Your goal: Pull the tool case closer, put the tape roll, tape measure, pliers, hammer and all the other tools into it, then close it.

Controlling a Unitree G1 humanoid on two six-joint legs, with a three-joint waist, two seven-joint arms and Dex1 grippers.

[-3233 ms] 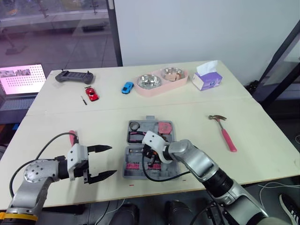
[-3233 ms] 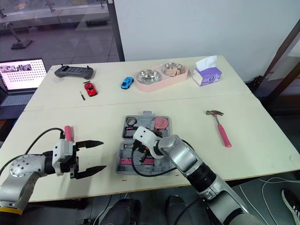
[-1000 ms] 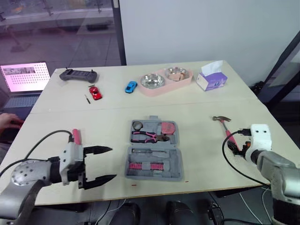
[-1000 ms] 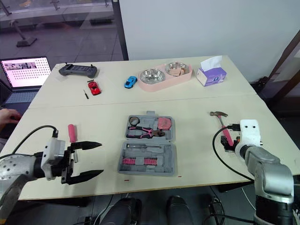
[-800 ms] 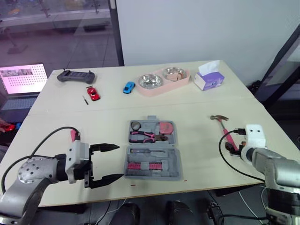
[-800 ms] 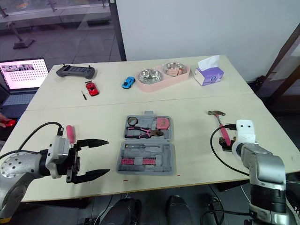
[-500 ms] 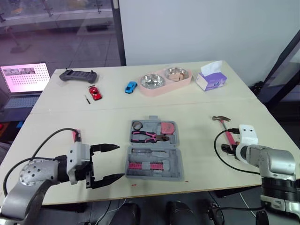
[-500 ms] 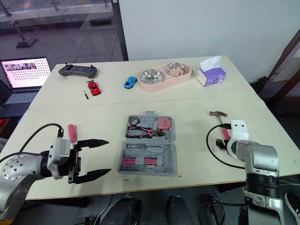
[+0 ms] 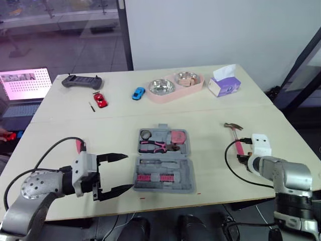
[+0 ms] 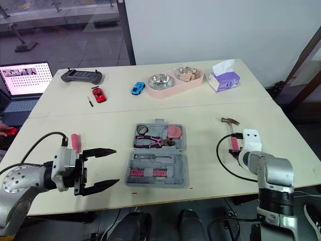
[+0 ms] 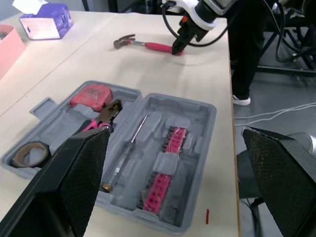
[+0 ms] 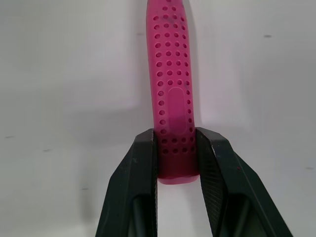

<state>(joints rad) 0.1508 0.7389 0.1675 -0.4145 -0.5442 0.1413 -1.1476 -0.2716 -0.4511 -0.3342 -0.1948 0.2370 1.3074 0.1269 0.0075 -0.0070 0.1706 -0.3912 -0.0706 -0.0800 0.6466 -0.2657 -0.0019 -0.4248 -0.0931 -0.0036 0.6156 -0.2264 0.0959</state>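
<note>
Left of the open grey plastic tool case [image 9: 184,173], the left end effector [image 9: 129,172] was held with its two black fingers spread wide and holding nothing, their tips near the case's left edge. Farther left of the case a pink-handled tool [image 9: 77,145] lay on the pale worktop [image 9: 210,115], partly hidden by the left arm.

Beyond the case's far side, from left to right, lay a black handheld controller [image 9: 80,81], a red toy car [image 9: 99,99], a blue toy car [image 9: 137,93], a pink double-bowl tray [image 9: 173,93] with two steel bowls, and a purple tissue box [image 9: 223,85].

The case lay opened flat. Its far half held a dark tape roll [image 9: 145,134], pink-handled pliers [image 9: 155,146] and a pink tape measure [image 9: 176,136]. Its near half held a slim screwdriver [image 11: 129,148] and a pink bit holder [image 11: 165,170].

Right of the case and well apart from it was the steel-headed hammer [image 9: 238,143], with its head pointing away from the robot and its pink perforated handle running towards the near edge. The right end effector [image 12: 175,138] was closed on the butt end of that handle, one black finger pressed against each side. Whether the hammer was lifted off the worktop could not be told.
</note>
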